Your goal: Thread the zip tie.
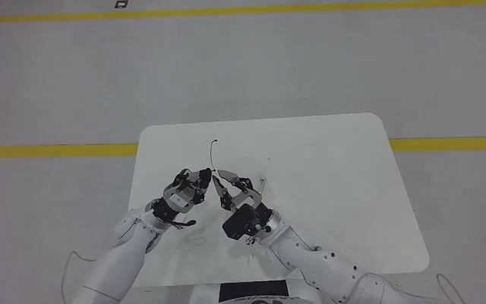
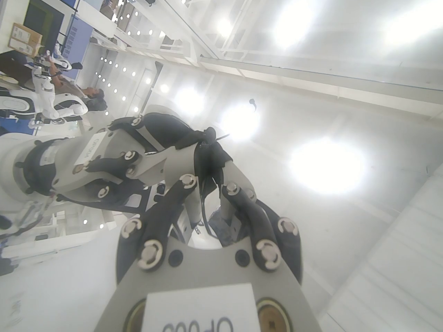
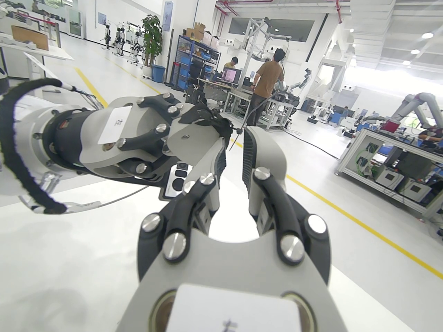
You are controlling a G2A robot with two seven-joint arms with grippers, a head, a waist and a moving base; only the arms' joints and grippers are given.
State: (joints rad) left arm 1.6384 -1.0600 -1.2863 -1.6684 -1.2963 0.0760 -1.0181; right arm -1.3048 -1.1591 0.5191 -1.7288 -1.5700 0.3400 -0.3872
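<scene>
Where my two arms meet over the left half of the table, the items stand as follows.

Zip tie: one piece, thin and dark. One end is pinched at my left gripper. The free length runs away from me past the fingertips, held up off the table, and ends in a small hook.

Left gripper: closed on the zip tie, dark tips pressed together with the strap between them. In the right wrist view a short thin strand sticks out of those tips toward my other gripper.

Right gripper: fingers apart by a narrow gap, holding nothing. Its tips are just beside the left gripper's tips. The short strand lies at the mouth of that gap, near the ribbed pads. I cannot tell whether it touches either pad.

Table: white, with rounded corners. Both grippers hang above it, facing each other tip to tip.
</scene>
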